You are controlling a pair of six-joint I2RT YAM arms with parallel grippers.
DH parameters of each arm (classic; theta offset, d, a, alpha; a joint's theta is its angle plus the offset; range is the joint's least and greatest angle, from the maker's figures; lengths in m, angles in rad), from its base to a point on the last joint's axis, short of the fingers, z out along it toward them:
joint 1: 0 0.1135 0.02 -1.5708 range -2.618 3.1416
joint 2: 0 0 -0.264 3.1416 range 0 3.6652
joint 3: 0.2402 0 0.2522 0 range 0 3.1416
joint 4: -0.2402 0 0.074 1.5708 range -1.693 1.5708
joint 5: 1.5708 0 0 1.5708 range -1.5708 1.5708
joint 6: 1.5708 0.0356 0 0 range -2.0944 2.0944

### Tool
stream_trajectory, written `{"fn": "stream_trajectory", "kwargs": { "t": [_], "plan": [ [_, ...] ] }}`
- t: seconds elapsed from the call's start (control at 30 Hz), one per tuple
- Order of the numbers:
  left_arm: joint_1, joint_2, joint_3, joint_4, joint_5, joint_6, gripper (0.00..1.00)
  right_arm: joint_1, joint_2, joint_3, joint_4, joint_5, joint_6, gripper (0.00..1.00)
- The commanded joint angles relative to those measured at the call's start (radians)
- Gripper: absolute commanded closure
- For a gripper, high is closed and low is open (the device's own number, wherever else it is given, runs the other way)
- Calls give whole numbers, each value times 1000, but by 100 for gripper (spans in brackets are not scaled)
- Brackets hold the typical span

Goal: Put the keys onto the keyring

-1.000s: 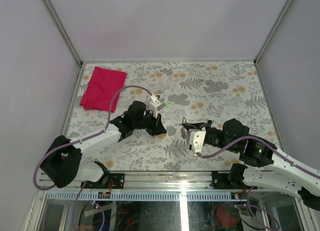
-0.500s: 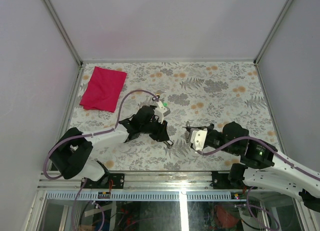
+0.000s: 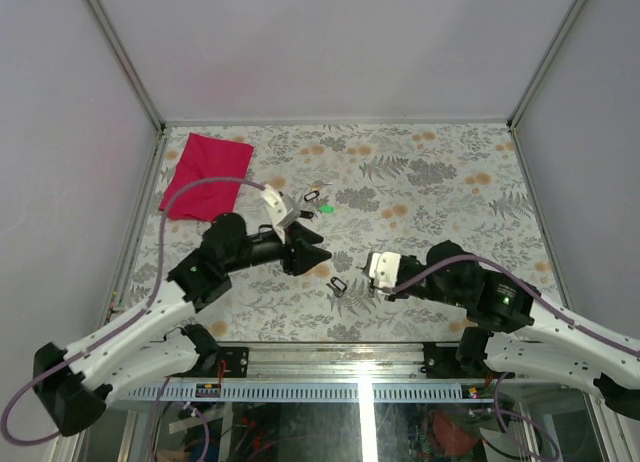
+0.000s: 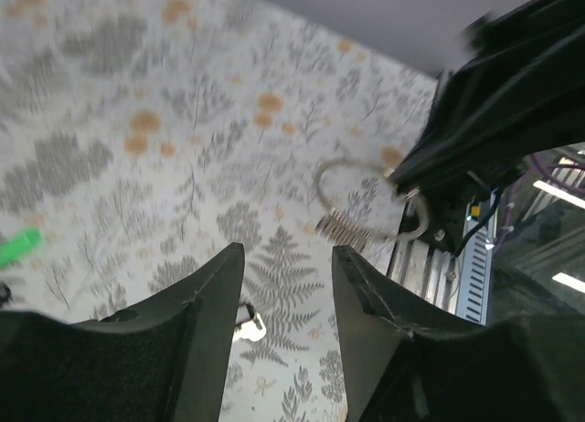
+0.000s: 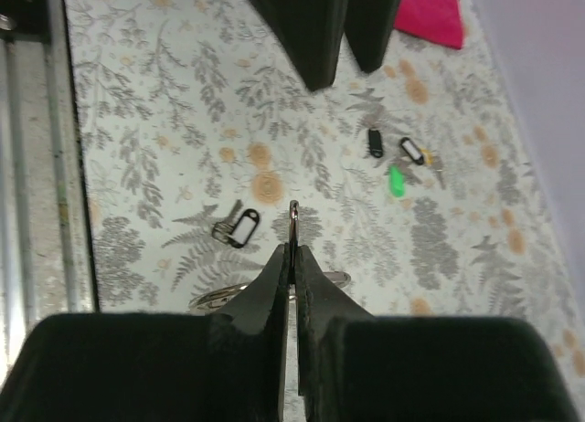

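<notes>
Right fingers (image 5: pixel 292 258): pressed together on the keyring (image 4: pixel 343 226). They hold it off the table (image 3: pixel 450 172) with the wire edge-on to their own camera, probably to keep the ring steady and reachable from the other side.
Keyring: caught at one spot on its wire. The rest hangs free below the right fingers, with a small coiled part at its lower edge.
Left fingers (image 4: pixel 233 262): apart and empty, high over the table and pointing toward the ring.
Nearest key (image 5: pixel 236 228): lies flat on the table between the two arms, just beside the ring. It looks like the easiest one to pick first.
Other keys (image 5: pixel 375 142): lie further back by the green piece (image 5: pixel 396 180), well apart from the ring.
Red cloth (image 3: pixel 205 177): lies in the far left corner, out of the way.
Step in hand: no key is on the ring yet. The left fingers seem lined up with the ring.
</notes>
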Motion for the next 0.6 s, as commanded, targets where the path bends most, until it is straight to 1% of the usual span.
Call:
{"fn": "stream_trajectory", "kwargs": {
  "t": [0.0, 0.2, 0.3, 0.57],
  "plan": [
    [-9, -115, 34, 37, 104, 130, 54, 8, 55, 81, 74, -100, 186, 100],
    [-8, -102, 147, -128, 264, 246, 54, 8, 106, 133, 104, -178, 306, 100],
    [-8, -82, 189, -200, 310, 292, 54, 9, 112, 151, 116, -206, 340, 100],
    [-8, -34, 268, -268, 416, 323, 54, 8, 115, 179, 123, -229, 374, 100]
  ]
}}
